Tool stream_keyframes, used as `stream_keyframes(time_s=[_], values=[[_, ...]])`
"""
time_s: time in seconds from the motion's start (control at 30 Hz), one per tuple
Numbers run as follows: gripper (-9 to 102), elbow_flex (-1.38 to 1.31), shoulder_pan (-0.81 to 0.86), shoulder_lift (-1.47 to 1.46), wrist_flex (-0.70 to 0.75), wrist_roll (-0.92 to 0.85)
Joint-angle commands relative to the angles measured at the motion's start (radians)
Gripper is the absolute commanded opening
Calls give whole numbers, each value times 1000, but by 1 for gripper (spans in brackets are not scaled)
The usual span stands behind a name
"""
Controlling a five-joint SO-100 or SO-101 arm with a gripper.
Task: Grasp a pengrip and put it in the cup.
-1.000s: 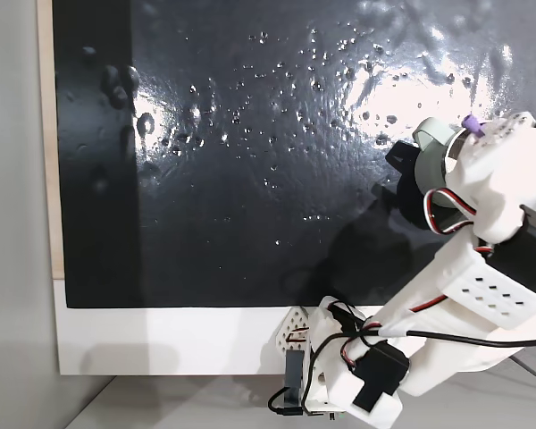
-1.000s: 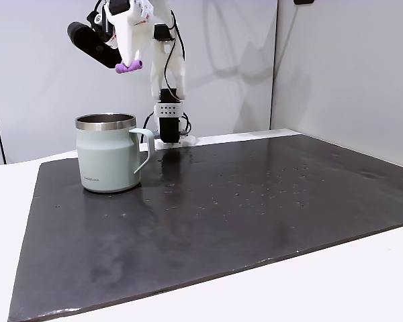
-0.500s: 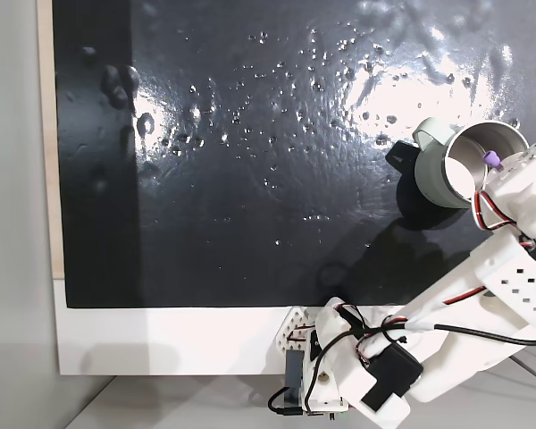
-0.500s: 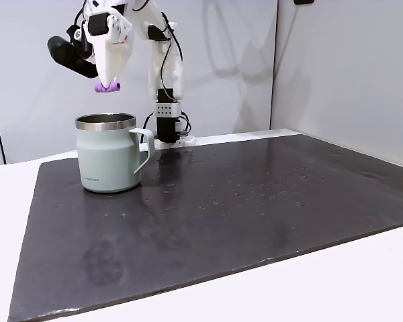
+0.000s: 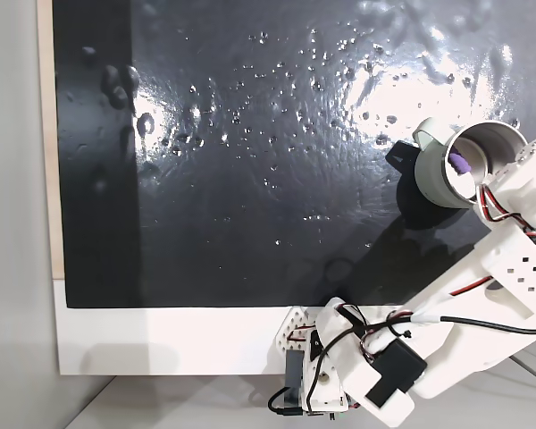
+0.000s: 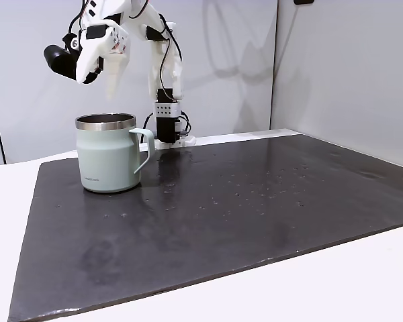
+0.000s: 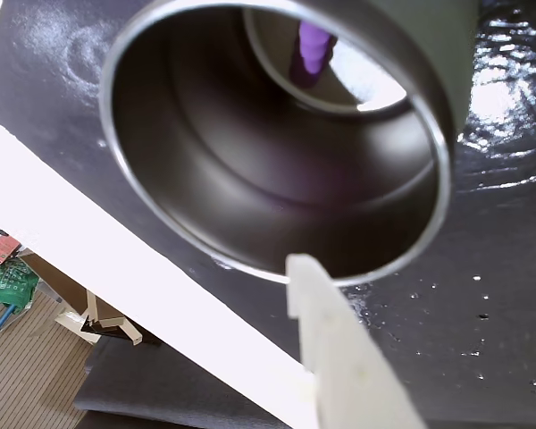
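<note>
Your small purple ribbed pengrip point(image 7: 313, 40) lies inside the pale green steel-lined cup point(image 6: 108, 158). Your white pincer point(image 6: 102, 64) hangs just above the cup with its jaws apart, holding nothing.

— Spotted the cup point(image 5: 491, 147) where?
— Near the right edge of the black mat point(image 5: 250, 152), seen from above, steel inside facing up, handle turned left.
— And found the pengrip point(image 5: 436, 163)?
— Inside the cup, lying purple against the left of the inner wall.
— Noticed anything beside it?
— Saw the white arm point(image 5: 509, 268) rising from its base point(image 5: 326, 375) at the bottom and reaching up the right side, ending just beside the cup's rim.
— Saw anything on the mat itself?
— Picked out scattered specks and bright glare, with a white board point(image 5: 161, 340) under its lower edge.
</note>
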Motion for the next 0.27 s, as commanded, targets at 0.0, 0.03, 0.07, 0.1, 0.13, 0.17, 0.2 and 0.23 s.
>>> stream_keyframes(time_s=[0.0,0.03,0.07,0.1,0.13,0.17,0.2,0.23], values=[[34,-15,-3,32,20,-18],[34,-14,-6,38,20,-18],[34,-12,-9,44,21,-18],[34,-9,-11,49,21,-18],[34,-8,-12,52,21,-18],[34,-8,-14,54,21,-18],[34,-9,-15,54,21,-18],[34,-9,-17,54,21,-18]])
